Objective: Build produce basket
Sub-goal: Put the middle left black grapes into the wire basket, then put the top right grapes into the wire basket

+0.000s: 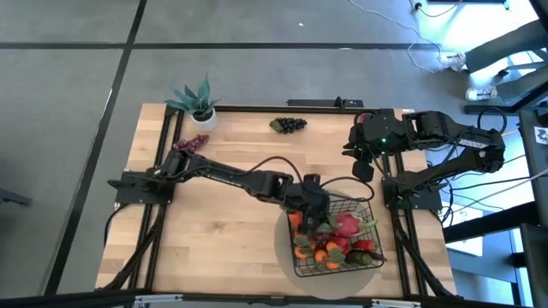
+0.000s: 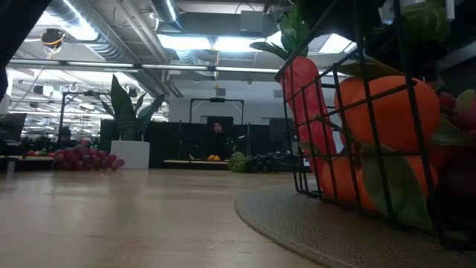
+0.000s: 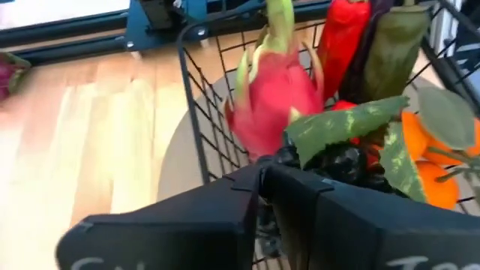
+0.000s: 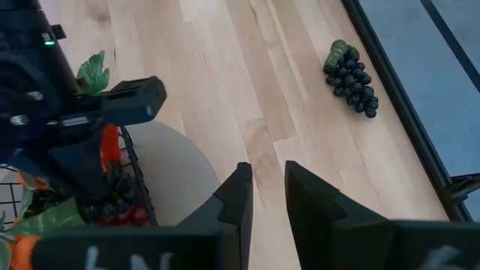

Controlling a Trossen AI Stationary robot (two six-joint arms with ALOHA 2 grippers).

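Evidently a dark grape bunch (image 3: 330,161) is being placed: the left gripper (image 1: 315,214) sits over the basket (image 1: 370,208) at five o'clock, fingers nearly together just above it; whether they grip it, I cannot tell. Next, open and lift. The right gripper (image 4: 264,187), slightly parted and empty, waits at two o'clock.

Both arms are matte black, built of boxy jointed links. Thin black cables loop along the left arm (image 1: 231,177) and trail from the right arm (image 1: 445,141). A small green light glows on the right arm's housing. Each gripper's fingers (image 4: 232,199) are flat, angular black plates with faint pale lettering near their bases.
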